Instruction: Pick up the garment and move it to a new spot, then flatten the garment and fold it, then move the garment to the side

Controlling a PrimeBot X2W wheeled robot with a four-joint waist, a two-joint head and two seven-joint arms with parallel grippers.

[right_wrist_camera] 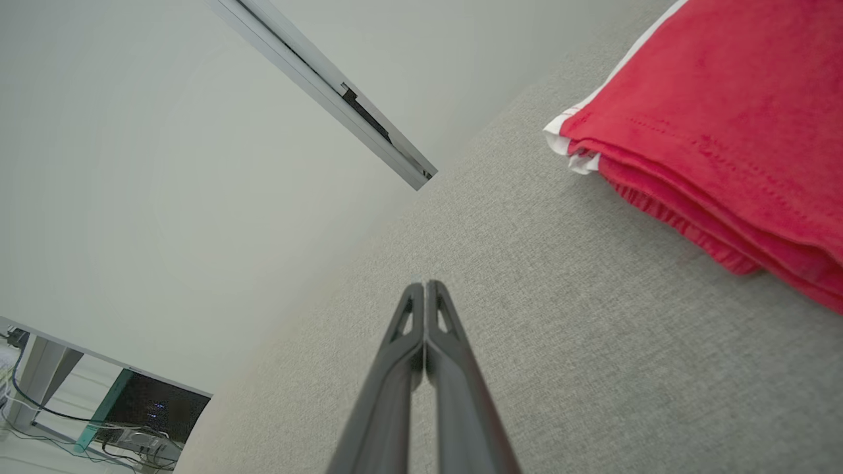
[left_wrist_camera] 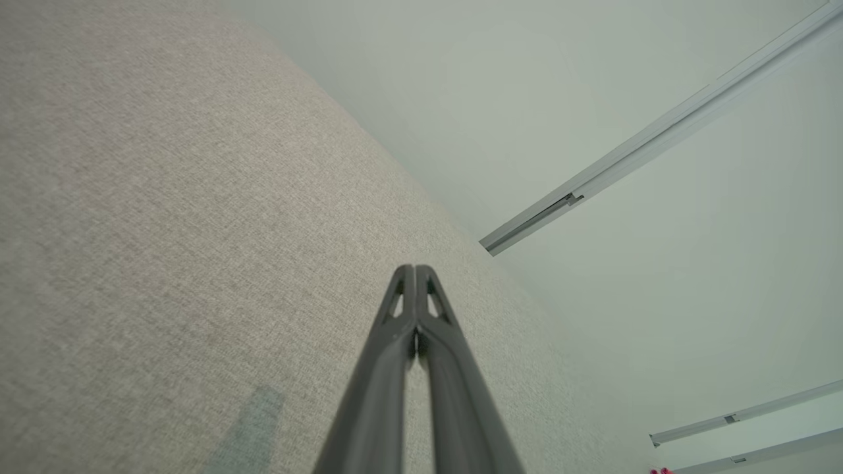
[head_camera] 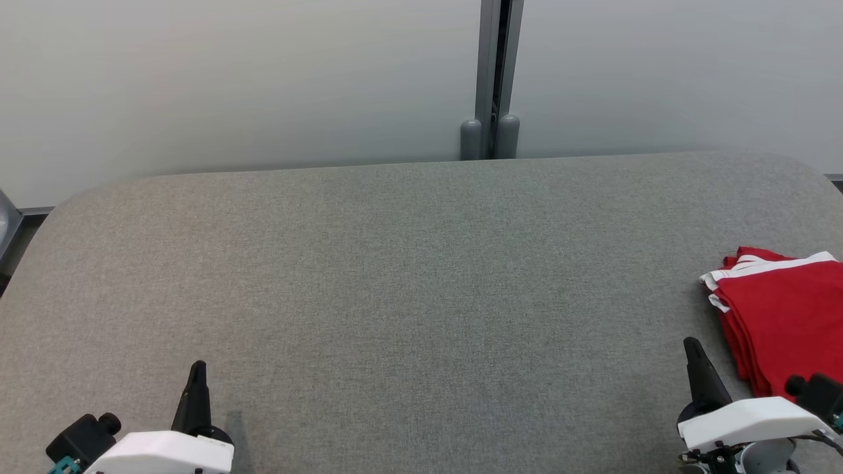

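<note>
One folded red garment (head_camera: 784,316) lies at the right edge of the table (head_camera: 421,276), near the right pincer (head_camera: 690,343); the right wrist view reveals its stacked layers. Two pincers, the left pincer (head_camera: 198,366) included, are pressed together, empty.

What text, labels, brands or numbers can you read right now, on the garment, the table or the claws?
None readable.
Red garment: plain red with white trim, no print or tag showing.
Grey table: plain fabric, no marks.
Left claw, right claw: both shut, no lettering.
Dark box in the right wrist view's background: faint specks, too blurred to read.
</note>
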